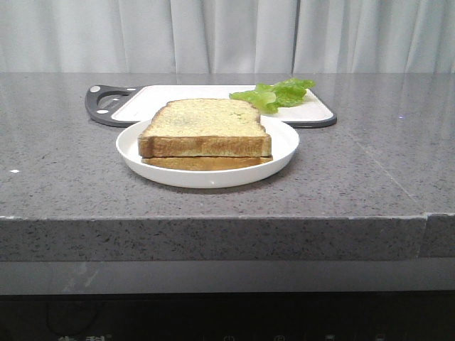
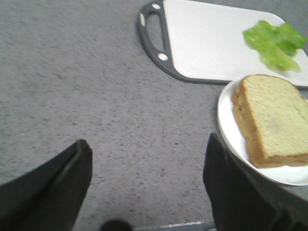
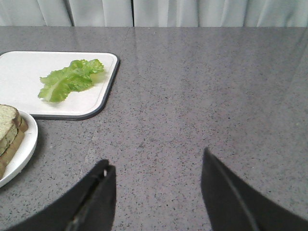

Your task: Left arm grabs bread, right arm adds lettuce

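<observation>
The thick bread (image 1: 205, 126) lies on top of a thinner toast slice (image 1: 206, 163) on a white plate (image 1: 284, 145) near the table's front. It also shows in the left wrist view (image 2: 274, 118) and at the edge of the right wrist view (image 3: 7, 122). The lettuce (image 1: 276, 94) lies on a white cutting board (image 1: 178, 94) behind the plate, also seen in the wrist views (image 2: 275, 44) (image 3: 70, 79). My left gripper (image 2: 147, 147) is open and empty over bare table left of the plate. My right gripper (image 3: 156, 161) is open and empty right of the plate. Neither gripper shows in the front view.
The cutting board has a dark rim and a handle (image 1: 103, 103) at its left end. The grey stone table (image 1: 370, 163) ends in a front edge below the plate. Pale curtains (image 1: 227, 35) hang behind the table.
</observation>
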Action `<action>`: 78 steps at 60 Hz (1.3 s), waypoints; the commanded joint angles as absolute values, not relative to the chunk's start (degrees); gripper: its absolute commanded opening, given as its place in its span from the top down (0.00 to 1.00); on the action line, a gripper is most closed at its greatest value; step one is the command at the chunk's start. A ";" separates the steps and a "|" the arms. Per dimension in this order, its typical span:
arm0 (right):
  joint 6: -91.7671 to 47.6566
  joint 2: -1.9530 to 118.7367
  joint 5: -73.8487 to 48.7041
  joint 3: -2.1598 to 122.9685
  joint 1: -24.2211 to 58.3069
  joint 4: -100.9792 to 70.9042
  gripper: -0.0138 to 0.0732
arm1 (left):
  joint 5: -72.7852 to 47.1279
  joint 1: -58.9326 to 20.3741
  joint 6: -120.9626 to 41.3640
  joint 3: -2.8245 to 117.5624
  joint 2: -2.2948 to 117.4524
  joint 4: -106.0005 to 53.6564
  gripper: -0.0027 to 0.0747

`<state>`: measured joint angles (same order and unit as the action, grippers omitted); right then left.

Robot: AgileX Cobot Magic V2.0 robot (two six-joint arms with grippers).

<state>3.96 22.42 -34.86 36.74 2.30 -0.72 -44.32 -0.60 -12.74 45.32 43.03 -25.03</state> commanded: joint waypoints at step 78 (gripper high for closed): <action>3.60 23.37 -28.36 38.18 1.96 0.00 0.35 | -52.40 -18.32 -30.35 72.48 95.42 -55.00 0.33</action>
<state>3.96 22.42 -33.32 36.74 2.30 -0.60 -52.88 -17.85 -30.18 70.37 96.75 -52.06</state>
